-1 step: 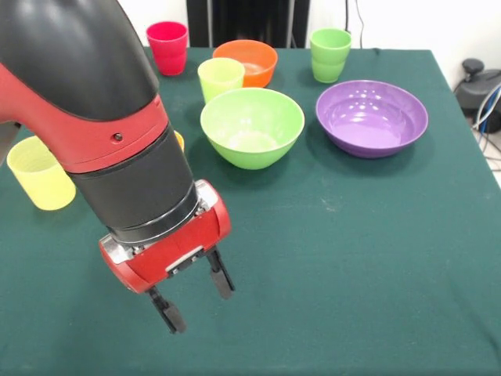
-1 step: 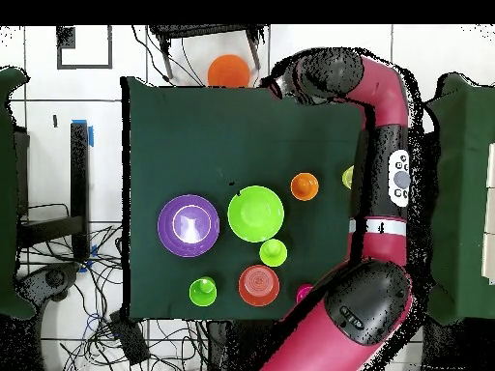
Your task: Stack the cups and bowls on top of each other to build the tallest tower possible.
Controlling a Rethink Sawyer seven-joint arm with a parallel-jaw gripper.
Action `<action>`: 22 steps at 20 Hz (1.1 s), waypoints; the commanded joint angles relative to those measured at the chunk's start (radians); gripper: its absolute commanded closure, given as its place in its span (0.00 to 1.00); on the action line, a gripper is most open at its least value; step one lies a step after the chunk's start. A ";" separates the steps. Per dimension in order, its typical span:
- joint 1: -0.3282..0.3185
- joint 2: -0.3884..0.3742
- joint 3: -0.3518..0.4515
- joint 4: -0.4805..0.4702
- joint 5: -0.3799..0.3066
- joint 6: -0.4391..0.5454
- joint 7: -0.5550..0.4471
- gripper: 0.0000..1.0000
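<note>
Mostly hidden behind the arm: an orange cup, only a sliver showing; pale yellow cup partly covered too.

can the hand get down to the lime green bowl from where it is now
Probably yes. The hand hangs open and empty over bare cloth, and the lime green bowl sits upright with its rim clear, apart from the purple bowl and the lime-yellow cup.

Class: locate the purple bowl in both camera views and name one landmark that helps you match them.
Front view: purple bowl at right, mid-height.
Overhead view: purple bowl left of centre.
Shared landmark: the lime green bowl is its neighbour in both.
</note>
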 commanded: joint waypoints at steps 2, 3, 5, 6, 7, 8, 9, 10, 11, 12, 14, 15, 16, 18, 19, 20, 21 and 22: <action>0.063 -0.005 -0.126 0.045 0.018 -0.070 0.131 0.00; 0.068 -0.002 -0.128 0.037 0.022 -0.071 0.127 0.00; 0.073 -0.001 -0.136 0.032 0.033 -0.075 0.122 0.00; 0.075 -0.002 -0.142 0.031 0.038 -0.075 0.122 0.00; 0.079 -0.001 -0.146 0.026 0.042 -0.076 0.118 0.00; 0.081 -0.002 -0.152 0.026 0.047 -0.078 0.118 0.00; 0.082 -0.003 -0.157 0.027 0.052 -0.080 0.117 0.00; 0.083 -0.003 -0.160 0.025 0.055 -0.081 0.116 0.00; 0.085 -0.003 -0.163 0.023 0.058 -0.081 0.115 0.00; 0.087 -0.003 -0.166 0.020 0.061 -0.081 0.114 0.00; 0.091 -0.003 -0.172 0.015 0.067 -0.081 0.112 0.00; 0.093 -0.003 -0.176 0.013 0.071 -0.083 0.110 0.00; 0.095 -0.003 -0.180 0.011 0.074 -0.083 0.108 0.00; 0.097 -0.007 -0.192 0.014 0.080 -0.082 0.108 0.00; 0.097 -0.012 -0.200 0.019 0.083 -0.081 0.110 0.00; 0.097 -0.018 -0.208 0.027 0.083 -0.076 0.108 0.00; 0.096 -0.024 -0.216 0.035 0.084 -0.072 0.107 0.00; 0.096 -0.031 -0.226 0.044 0.085 -0.066 0.110 0.00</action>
